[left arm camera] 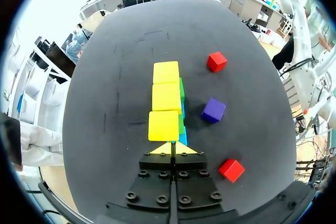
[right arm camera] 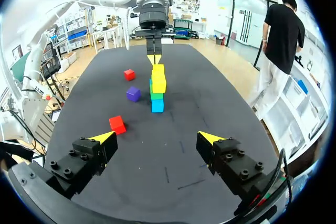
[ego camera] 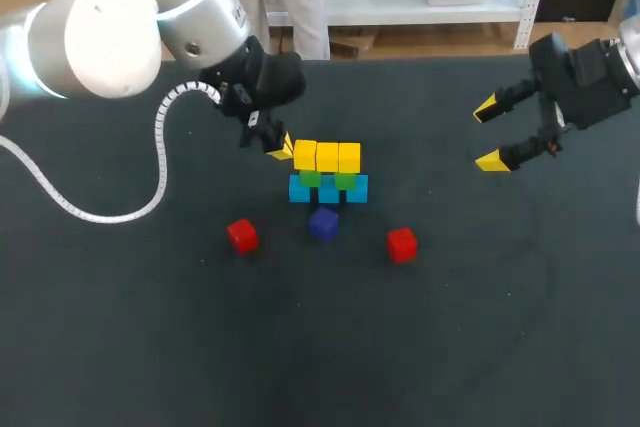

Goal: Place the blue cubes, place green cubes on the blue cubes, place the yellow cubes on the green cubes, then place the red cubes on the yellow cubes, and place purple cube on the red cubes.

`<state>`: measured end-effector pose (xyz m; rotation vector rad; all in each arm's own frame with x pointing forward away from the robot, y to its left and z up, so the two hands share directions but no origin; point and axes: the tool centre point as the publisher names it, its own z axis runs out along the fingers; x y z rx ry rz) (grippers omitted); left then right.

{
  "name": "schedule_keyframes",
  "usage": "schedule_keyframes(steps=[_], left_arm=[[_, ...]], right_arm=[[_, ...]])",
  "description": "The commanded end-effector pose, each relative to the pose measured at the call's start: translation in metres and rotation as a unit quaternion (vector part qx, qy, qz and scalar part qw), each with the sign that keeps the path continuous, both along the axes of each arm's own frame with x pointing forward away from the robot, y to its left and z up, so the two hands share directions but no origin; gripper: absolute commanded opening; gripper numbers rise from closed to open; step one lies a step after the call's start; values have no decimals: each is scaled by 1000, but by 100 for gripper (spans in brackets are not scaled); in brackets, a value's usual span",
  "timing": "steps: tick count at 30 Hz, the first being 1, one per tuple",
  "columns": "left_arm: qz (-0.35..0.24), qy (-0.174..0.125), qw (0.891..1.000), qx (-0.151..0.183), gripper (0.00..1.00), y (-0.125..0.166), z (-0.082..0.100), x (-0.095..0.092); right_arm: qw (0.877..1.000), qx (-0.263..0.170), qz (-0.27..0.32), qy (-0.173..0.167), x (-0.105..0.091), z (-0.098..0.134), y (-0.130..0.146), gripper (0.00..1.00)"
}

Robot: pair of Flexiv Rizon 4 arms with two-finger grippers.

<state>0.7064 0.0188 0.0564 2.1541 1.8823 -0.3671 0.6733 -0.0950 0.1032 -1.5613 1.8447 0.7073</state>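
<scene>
**Operator:** How did things stand, left to right?

**Inspector:** Your left gripper [ego camera: 278, 145] was pinched shut on nothing. Its tips were just beside the left end of the yellow row [ego camera: 327, 157]. The left red cube [ego camera: 242, 236] lay loose on the table [ego camera: 120, 347], on the robot's side of that gripper. The stack [ego camera: 328, 175] sat mid-table, with blue cubes [ego camera: 300, 190] at the bottom, green cubes [ego camera: 345, 181] on them and the yellows on top. The purple cube [ego camera: 323, 224] lay just in front of the stack, not touching it. The right red cube [ego camera: 402, 244] lay loose further right. Your right gripper [ego camera: 491, 133] hung spread wide and empty, well apart from the stack.

**Operator:** And what did the next move turn on?

**Inspector:** In my judgement the reds were due on the yellows. The row's long axis ran left to right across the table. In the wrist view it led straight ahead of your left gripper. Both reds therefore lay off that line, to the same side as the purple cube. The left red was nearer your left gripper. The right red was nearer your right gripper, though not by much. Neither red sat between any fingers. Your left gripper would have had to open before it could take one.
</scene>
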Motion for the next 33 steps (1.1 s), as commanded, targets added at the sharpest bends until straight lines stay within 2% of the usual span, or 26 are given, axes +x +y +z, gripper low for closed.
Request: schedule_keyframes(steps=[1, 12, 17, 22, 29, 32, 33], left_arm=[[1, 1, 1000, 3, 0, 1, 0, 0], [11, -7, 1000, 10, 0, 12, 6, -4], [19, -19, 1000, 9, 0, 23, 13, -17], [20, -20, 1000, 10, 0, 36, 12, -33], [51, -10, 998, 21, 0, 56, 10, -52], [71, -3, 997, 12, 0, 62, 10, -65], [75, -1, 997, 12, 12, 63, 9, -69]], right_arm=[[1000, 1, 1, 0, 1, -1, 0, 100], [1000, 1, 1, 0, 1, -1, 0, 100], [1000, 1, 1, 0, 1, -1, 0, 100], [1000, 1, 1, 0, 1, -1, 0, 100], [1000, 1, 1, 0, 1, -1, 0, 100], [1000, 1, 1, 0, 1, -1, 0, 100], [1000, 1, 1, 0, 1, -1, 0, 100]])
